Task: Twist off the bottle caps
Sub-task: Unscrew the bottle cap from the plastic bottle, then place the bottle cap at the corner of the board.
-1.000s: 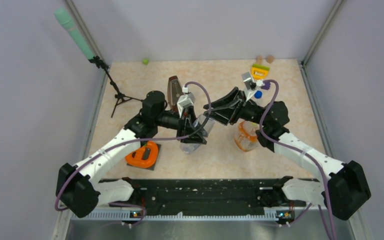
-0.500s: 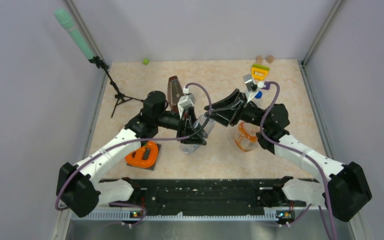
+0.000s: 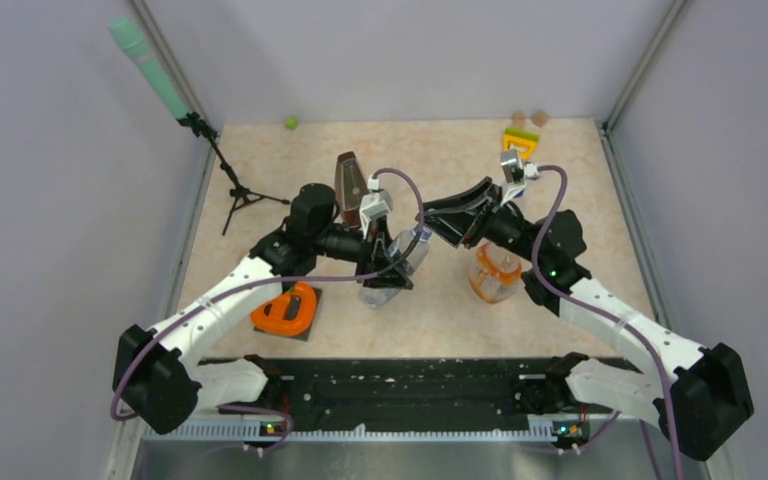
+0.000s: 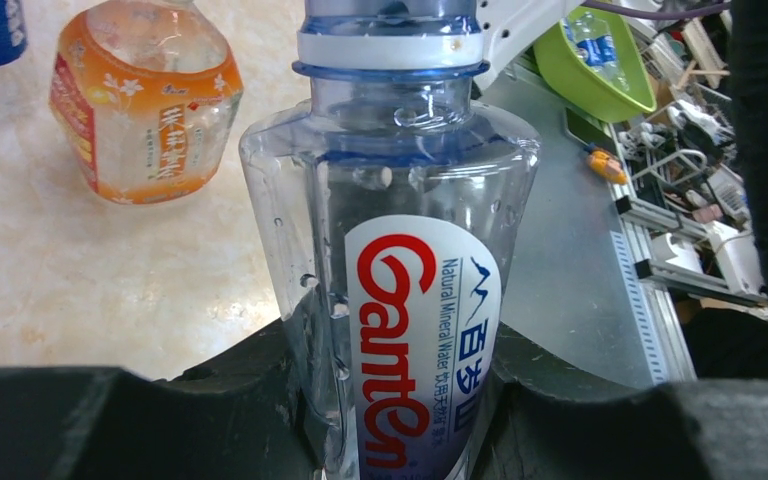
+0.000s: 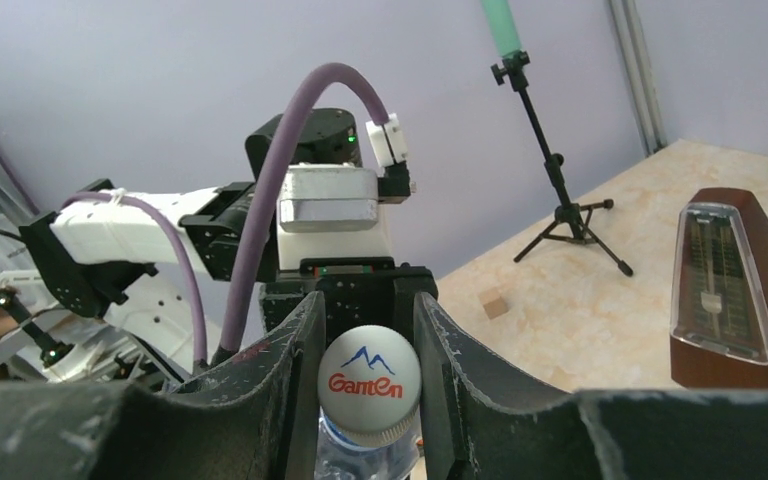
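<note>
Slim Ganten-labelled bottle (image 4: 400,250), tilted over mid-tabletop (image 3: 440,160), left gripper (image 4: 400,400) jaws clamped on its body, right gripper (image 5: 367,332) jaws clamped on its white cap (image 5: 368,385); squat orange bottle (image 3: 493,275) upright nearby.

red "ganten" runs up the white label (image 4: 425,330) of a clear bottle (image 4: 390,150), with "natural mineral water" in blue and the chinese characters 百岁山 beside it. a white cap (image 5: 369,385) carries the same "ganten" in red under a blue mountain mark. an orange bottle (image 4: 145,110) bears chinese lettering too small to read.
</note>
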Motion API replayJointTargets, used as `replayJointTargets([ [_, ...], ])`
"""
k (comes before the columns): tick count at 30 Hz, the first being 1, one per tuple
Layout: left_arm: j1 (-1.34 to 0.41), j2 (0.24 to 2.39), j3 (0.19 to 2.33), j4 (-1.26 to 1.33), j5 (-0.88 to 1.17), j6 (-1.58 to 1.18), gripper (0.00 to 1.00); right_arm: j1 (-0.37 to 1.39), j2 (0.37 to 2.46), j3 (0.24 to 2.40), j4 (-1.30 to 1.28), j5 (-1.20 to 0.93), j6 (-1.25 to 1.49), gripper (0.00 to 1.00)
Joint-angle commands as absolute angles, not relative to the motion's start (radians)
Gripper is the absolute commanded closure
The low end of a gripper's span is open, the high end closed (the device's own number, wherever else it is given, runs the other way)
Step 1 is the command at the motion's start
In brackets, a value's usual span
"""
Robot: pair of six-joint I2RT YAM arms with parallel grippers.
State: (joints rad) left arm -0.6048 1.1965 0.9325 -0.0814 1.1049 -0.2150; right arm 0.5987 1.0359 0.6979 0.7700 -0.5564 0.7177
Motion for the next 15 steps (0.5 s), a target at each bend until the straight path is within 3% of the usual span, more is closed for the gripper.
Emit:
replayJointTargets([
  [1,-0.604,1.182,0.977,-0.083,1.008,-0.185,1.0,0.588,1.018,0.704,0.734,-0.51,0.681,1.0],
  [6,-0.605,1.136,0.944,-0.071,0.754,-0.192,1.0,0.588,1.005,0.779,0.477,-0.34,0.606,1.0],
  [15,-0.604,1.054,0.844,0.053,0.591,-0.241,1.0,0.584,0.886,0.855,0.184,-0.055,0.472,1.0],
])
